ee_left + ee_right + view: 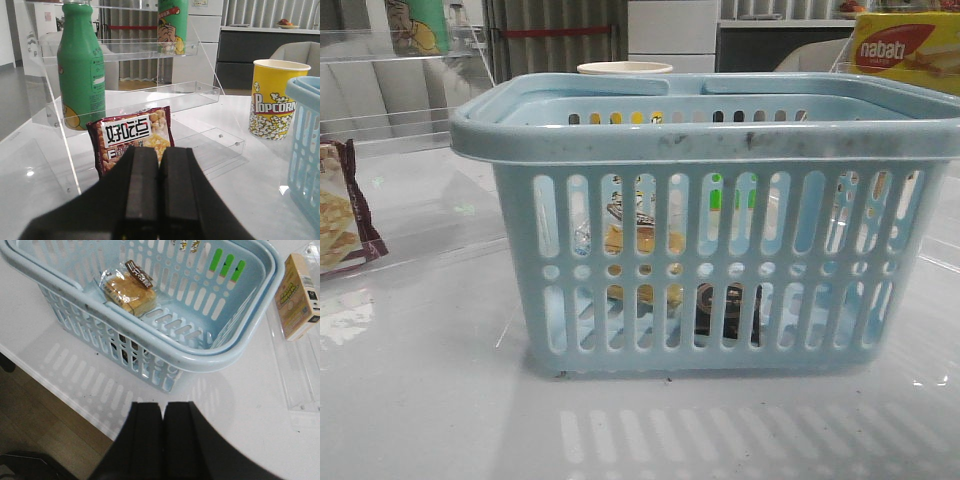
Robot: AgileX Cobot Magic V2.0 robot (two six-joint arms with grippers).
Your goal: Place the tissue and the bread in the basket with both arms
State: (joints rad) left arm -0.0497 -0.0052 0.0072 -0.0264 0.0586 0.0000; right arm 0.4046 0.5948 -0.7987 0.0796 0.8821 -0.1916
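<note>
The light-blue basket (700,150) stands in the middle of the table. The bread (129,290), golden buns in a clear bag with a dark label, lies on the basket floor and shows through the slots in the front view (614,240). The tissue (731,312), a small dark packet, also lies inside, low against the near wall. My left gripper (159,150) is shut and empty, facing a maroon packet to the left of the basket (305,145). My right gripper (162,407) is shut and empty, above the table beside the basket (210,357). Neither gripper shows in the front view.
A maroon cracker packet (132,137) leans on a clear acrylic shelf (165,95) with a green bottle (80,65). A popcorn cup (275,97) stands behind the basket. A Nabati box (905,45) is at the back right. A yellow carton (298,295) lies in an acrylic tray. The table edge (65,390) is near.
</note>
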